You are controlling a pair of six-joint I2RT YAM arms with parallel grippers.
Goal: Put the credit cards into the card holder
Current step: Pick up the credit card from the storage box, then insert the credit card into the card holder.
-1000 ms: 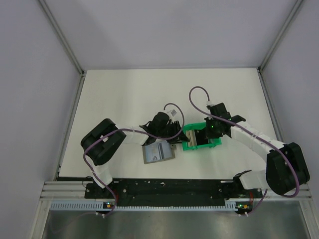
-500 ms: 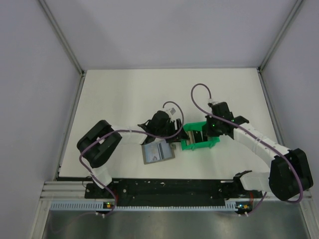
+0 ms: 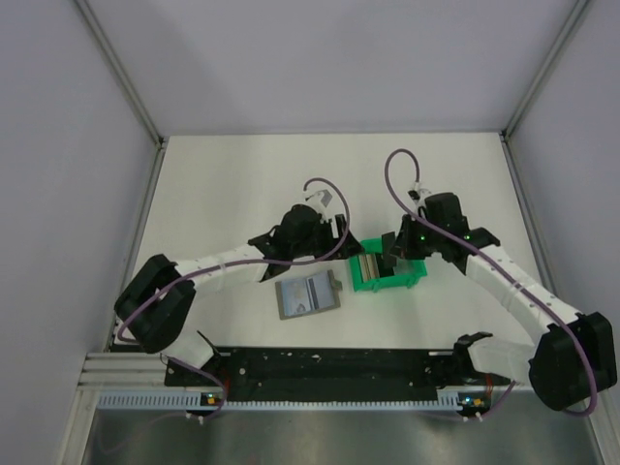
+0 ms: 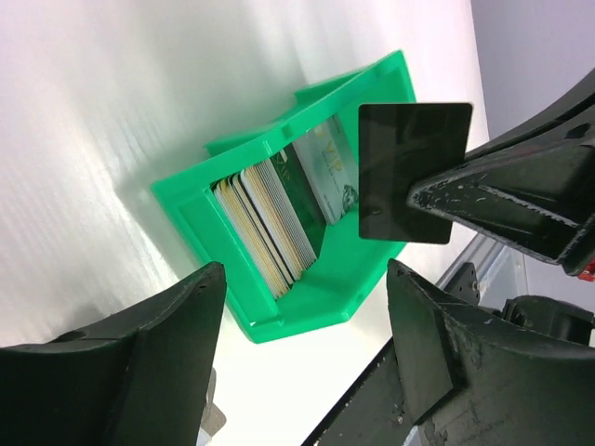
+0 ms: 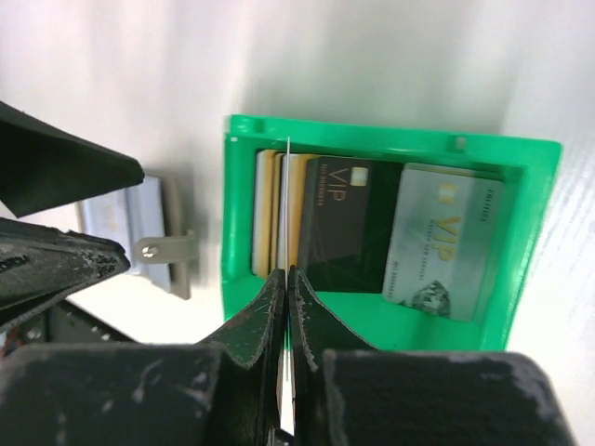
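Observation:
The card holder [image 3: 308,295] lies flat on the table, light blue-grey with a darker part and a small tab on its right. It also shows at the left of the right wrist view as the card holder [image 5: 139,223]. My right gripper [image 5: 286,274] is shut on a dark credit card [image 4: 414,172], seen edge-on as a thin line [image 5: 288,186] above the green tray [image 3: 387,276]. Several more credit cards [image 5: 372,223] stand and lean inside the tray. My left gripper [image 4: 307,307] is open and holds nothing. It hovers beyond the holder, left of the tray, as the left gripper [image 3: 327,232].
The green tray [image 4: 307,316] stands just right of the card holder, with the right gripper [image 3: 395,254] over its right part. Both arms reach in from the near edge. White walls enclose the table on three sides.
My left gripper has opened and pulled away from the card holder toward the back. My right gripper has stayed shut and lifted the dark card up over the tray.

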